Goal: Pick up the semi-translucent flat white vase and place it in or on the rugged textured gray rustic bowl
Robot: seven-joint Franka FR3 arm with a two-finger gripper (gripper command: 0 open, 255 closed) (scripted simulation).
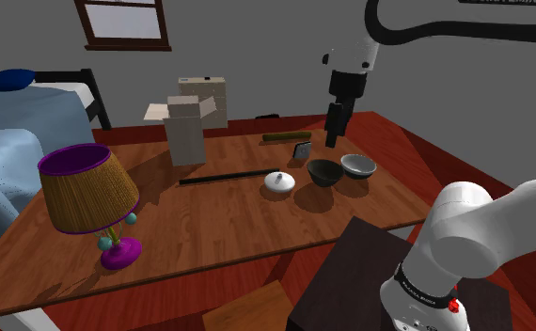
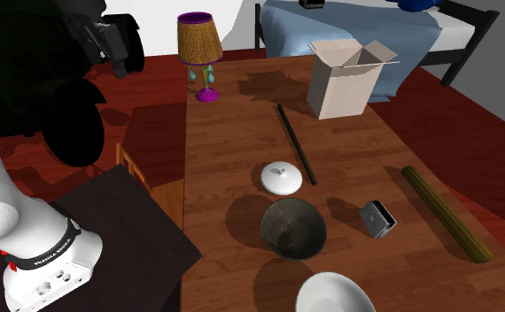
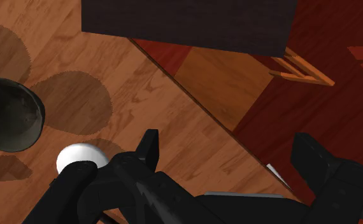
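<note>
The flat white vase (image 1: 278, 181) lies on the wooden table (image 1: 210, 221), just to the shoulder view's left of a dark grey rough bowl (image 1: 324, 172). From the second exterior view the vase (image 2: 282, 177) sits a little beyond the bowl (image 2: 292, 227). My gripper (image 1: 334, 141) hangs well above the table, in front of the bowl, holding nothing. In the wrist view its fingers (image 3: 149, 149) stand wide apart, so the gripper (image 3: 226, 139) is open. There the vase (image 3: 78, 157) is partly hidden behind the hand, beside the bowl (image 3: 8, 114).
A paler bowl (image 1: 358, 166) sits to the shoulder view's right of the dark one. Behind them are a small grey block (image 1: 302, 149) and an olive cylinder (image 1: 288, 137). A black rod (image 1: 224, 177), an open cardboard box (image 1: 186, 127) and a purple lamp (image 1: 92, 193) stand further left.
</note>
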